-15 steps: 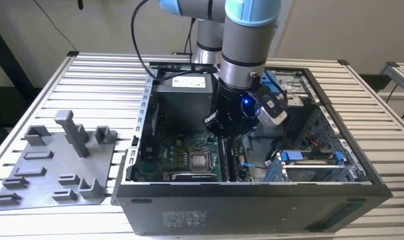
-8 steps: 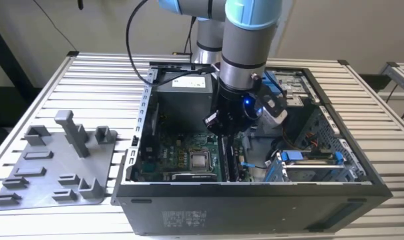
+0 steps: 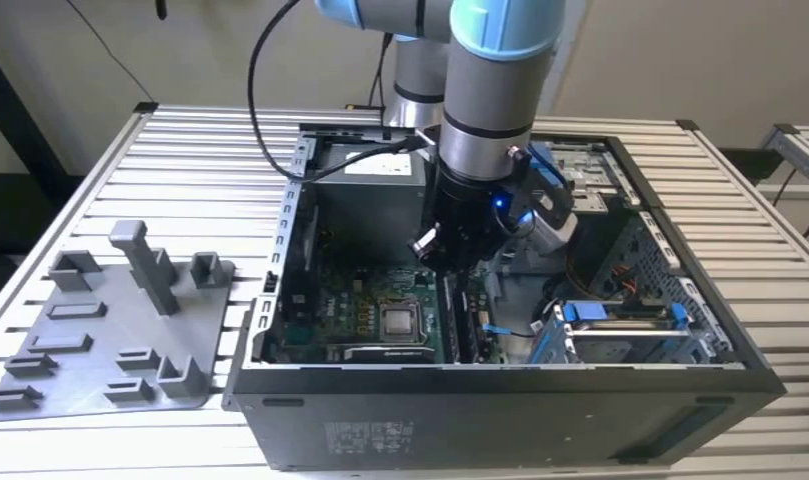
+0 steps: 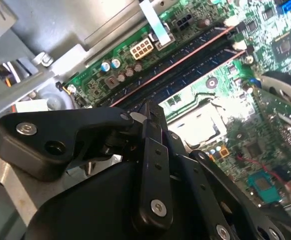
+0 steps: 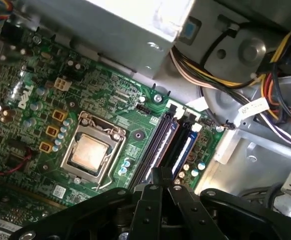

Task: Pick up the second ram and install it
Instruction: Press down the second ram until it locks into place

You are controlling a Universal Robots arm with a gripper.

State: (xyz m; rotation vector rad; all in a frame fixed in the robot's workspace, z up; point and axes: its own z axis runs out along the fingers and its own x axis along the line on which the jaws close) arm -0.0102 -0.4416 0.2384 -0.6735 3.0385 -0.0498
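- Exterior view: the arm reached down into the open computer case [image 3: 511, 400], which sat on a slatted metal table [image 3: 97, 180]. The gripper [image 3: 438, 262] hung low over the green motherboard [image 3: 337, 310], above the memory slots just to the exterior view's right of the processor socket [image 3: 401, 322].
- A grey holder tray [image 3: 104, 340] with upright pegs lay on the table at the exterior view's left of the case, well apart from the gripper.
- First wrist view: the gripper's fingers [image 5: 161, 176] were pressed together into a narrow tip, directly over the long slots [image 5: 160, 145]. The motherboard's processor socket [image 5: 90, 152] lay beside the slots.
- The second ram [image 5: 184, 147] appeared to stand on edge in a slot, its blue-tinted face showing; whether it was fully seated could not be told.
- Second wrist view: the fingers [image 4: 150, 120] were together, nothing visibly pinched between them. Dark slots [image 4: 185, 65] ran diagonally beyond the tip.
- Bundled wires [image 5: 220, 75] lay near the slot ends.
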